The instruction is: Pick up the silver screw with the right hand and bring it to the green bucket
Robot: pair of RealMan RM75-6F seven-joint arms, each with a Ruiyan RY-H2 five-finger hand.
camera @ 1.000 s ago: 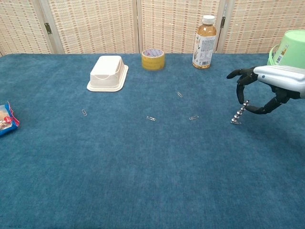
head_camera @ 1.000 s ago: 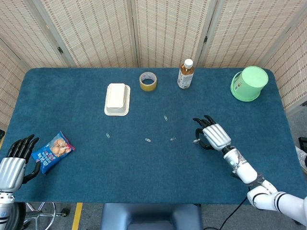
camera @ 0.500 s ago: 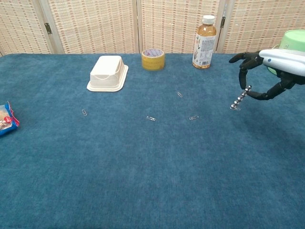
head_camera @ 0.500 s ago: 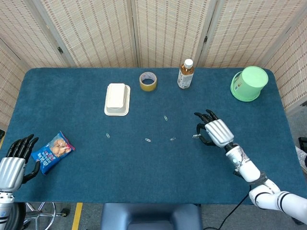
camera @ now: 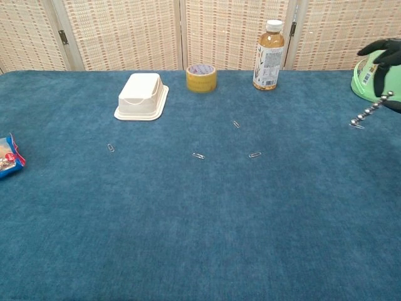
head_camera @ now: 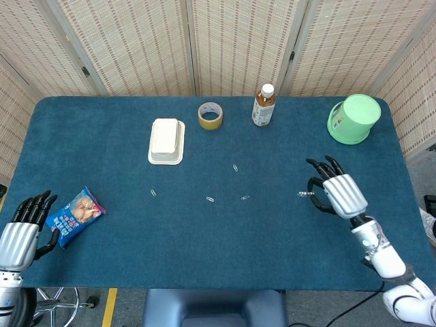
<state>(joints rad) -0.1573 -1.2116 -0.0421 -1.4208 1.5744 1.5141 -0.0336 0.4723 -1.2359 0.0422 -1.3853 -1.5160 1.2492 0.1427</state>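
Note:
My right hand (head_camera: 335, 192) hovers over the right part of the blue table, pinching the silver screw (head_camera: 304, 194) by one end; the screw sticks out to the left of the fingers. In the chest view the silver screw (camera: 368, 115) hangs tilted at the right edge, lifted off the cloth, with only the fingertips (camera: 383, 47) of that hand showing. The green bucket (head_camera: 353, 118) stands upside down at the far right corner, beyond the hand; the bucket (camera: 364, 74) is partly cut off in the chest view. My left hand (head_camera: 22, 229) hovers open at the near left edge.
A blue snack bag (head_camera: 75, 215) lies beside the left hand. A white box (head_camera: 167, 141), a yellow tape roll (head_camera: 210, 115) and a tea bottle (head_camera: 263, 105) stand along the back. Several paper clips (head_camera: 210, 199) are scattered mid-table.
My right hand has lifted the screw off the table and carried it to the right, toward the bucket side. The left hand has stayed put.

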